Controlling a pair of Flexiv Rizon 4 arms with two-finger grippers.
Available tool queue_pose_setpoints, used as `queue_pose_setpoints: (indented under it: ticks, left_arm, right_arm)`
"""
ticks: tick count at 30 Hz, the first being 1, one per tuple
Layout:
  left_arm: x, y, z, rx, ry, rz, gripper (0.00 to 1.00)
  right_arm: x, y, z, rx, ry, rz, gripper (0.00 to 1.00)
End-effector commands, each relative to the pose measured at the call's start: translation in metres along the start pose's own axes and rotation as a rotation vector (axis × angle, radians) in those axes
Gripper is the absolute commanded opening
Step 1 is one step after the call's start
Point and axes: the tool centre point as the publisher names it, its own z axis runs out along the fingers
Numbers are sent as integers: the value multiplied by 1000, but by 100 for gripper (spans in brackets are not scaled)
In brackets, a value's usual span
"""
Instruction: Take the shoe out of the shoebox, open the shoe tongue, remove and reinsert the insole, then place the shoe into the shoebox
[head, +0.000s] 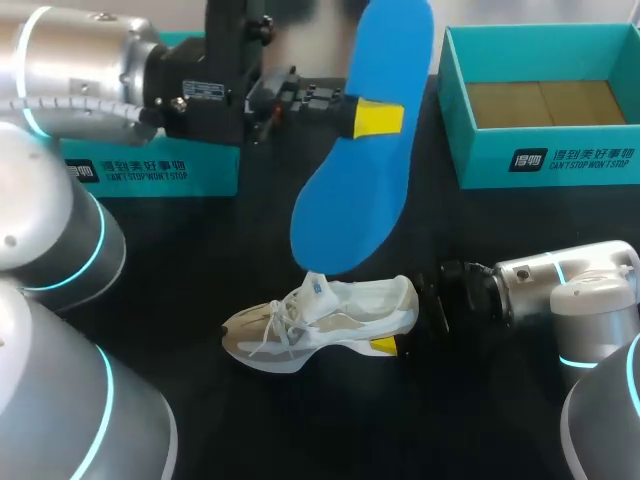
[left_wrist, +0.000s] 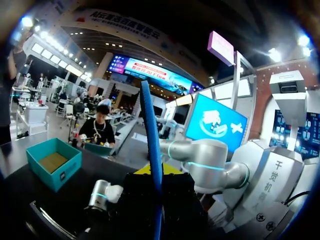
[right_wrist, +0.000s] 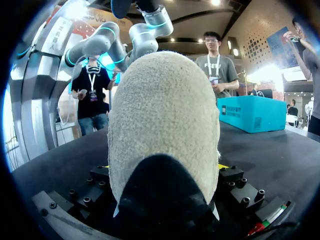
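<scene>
Blue insole (head: 362, 150) hangs in the air above the black surface (head: 200, 250), standing on end and tipped a bit. The left arm (head: 80, 60) comes in from the side, and its jaws are closed on the insole near its middle, with one yellow tip (head: 378, 118) pressed on the face we can see. In the left wrist view the insole (left_wrist: 152, 165) is a thin blue edge between the jaws.

The white and tan shoe (head: 320, 318) sits on the surface just under the insole, toe toward the left arm's side. The right arm (head: 560, 285) lies low, and its jaws are closed on the shoe's heel. In the right wrist view the fuzzy heel (right_wrist: 165, 125) fills the space between them.

The teal shoebox (head: 540, 160) sits open at the far right, well apart from the shoe. A second teal box (head: 150, 172) sits at the far left, behind the left arm.
</scene>
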Motion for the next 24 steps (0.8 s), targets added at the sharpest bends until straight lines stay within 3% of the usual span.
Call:
queue_pose_setpoints:
  ticks: [1,24]
  left_arm:
    - [2,-1,-12,-7,40,10,0]
    - [3,0,-33,33,2,-29,0]
  right_arm:
    - [1,0,1,3,0,1,0]
    - [1,0,1,3,0,1,0]
